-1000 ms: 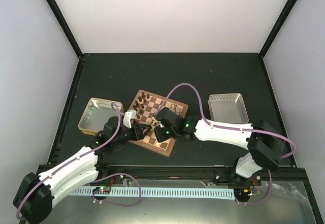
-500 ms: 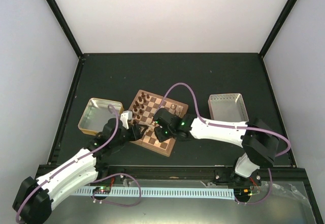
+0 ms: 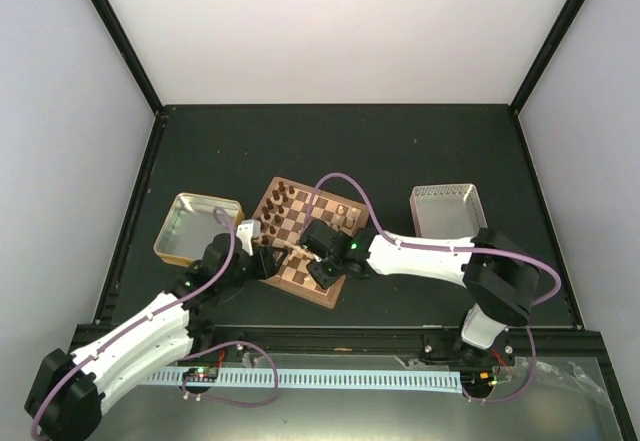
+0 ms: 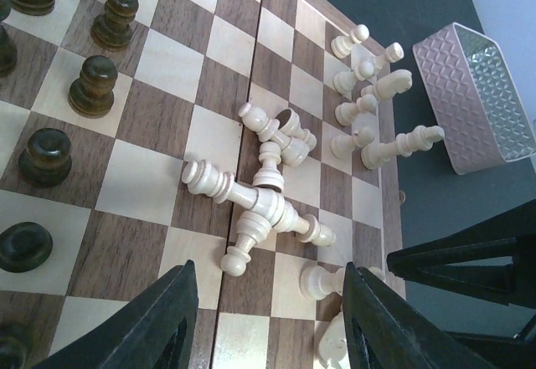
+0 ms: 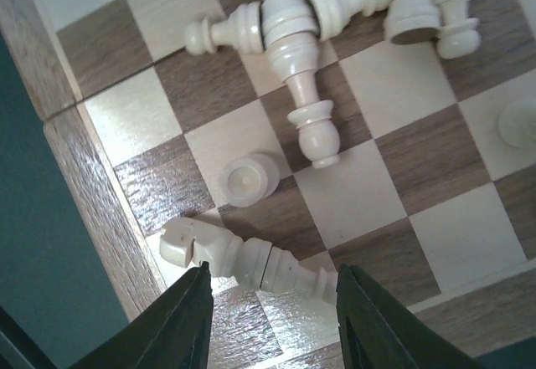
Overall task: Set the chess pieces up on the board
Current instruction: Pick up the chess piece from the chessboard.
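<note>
- Right gripper (image 5: 270, 323), jaws apart, hangs over a toppled cream piece (image 5: 239, 260) by the rim of the board (image 5: 100, 202), probably lining up a pick.
- Left gripper (image 4: 266, 327), likewise apart, faces the chess pieces (image 4: 264, 193) heaped mid-board.
- Beyond, dark chessmen (image 4: 92, 84) stand ranked.

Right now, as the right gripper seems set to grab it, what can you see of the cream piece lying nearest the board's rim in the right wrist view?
The cream piece looks like pale turned wood: a blocky notched head, likely a knight, ringed collars, a round base. It lies on its side by the rim of the board, head toward the rim, across dark and light squares. A rook stands apart beside it. The right gripper hangs open over it, a finger either side.
</note>
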You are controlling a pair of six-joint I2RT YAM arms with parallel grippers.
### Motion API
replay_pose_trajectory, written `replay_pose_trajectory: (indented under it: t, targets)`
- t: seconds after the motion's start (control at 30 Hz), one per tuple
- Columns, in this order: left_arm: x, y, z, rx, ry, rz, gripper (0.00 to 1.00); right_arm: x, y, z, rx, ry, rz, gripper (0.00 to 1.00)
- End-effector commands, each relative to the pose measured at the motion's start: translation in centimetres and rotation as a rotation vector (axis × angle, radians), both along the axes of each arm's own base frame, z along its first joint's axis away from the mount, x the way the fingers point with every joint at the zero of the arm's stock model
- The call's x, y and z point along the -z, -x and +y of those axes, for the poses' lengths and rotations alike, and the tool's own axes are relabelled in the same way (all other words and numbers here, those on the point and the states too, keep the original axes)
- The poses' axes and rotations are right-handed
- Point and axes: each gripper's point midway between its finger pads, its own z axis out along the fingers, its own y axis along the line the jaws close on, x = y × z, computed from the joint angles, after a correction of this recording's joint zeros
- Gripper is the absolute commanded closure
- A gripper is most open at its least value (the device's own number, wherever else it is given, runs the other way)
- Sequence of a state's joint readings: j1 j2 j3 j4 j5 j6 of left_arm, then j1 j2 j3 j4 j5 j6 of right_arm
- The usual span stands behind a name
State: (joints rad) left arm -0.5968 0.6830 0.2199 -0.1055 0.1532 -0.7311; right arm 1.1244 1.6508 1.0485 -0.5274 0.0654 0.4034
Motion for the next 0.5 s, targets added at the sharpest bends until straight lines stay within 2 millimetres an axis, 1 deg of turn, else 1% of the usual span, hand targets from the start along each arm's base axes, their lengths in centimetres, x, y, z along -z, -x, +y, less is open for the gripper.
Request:
replay_pose_trajectory:
  t: [0.0,0.23,0.37,0.47]
  targets:
    - [-1.05,-0.52,-0.11,0.007,-0.013,-0.029,0.51,1.01,0.79,0.12,-0.176,0.055,-0.014,0.58]
    - [-1.11,-0.39,-0.34,0.027,-0.014,-0.03,0.51,1.84,0.73,-0.25,-0.234,0.107,-0.028,0.56]
    - [-1.12,-0.4,-0.46,0.034,-0.017,-0.028,0.51,1.76,0.08,-0.12,-0.227,0.132,-0.049,0.48]
    - [-1.08,-0.42,-0.48,0.035,-0.018,-0.025,0.51,1.7,0.1,0.04,-0.242,0.133,-0.049,0.46]
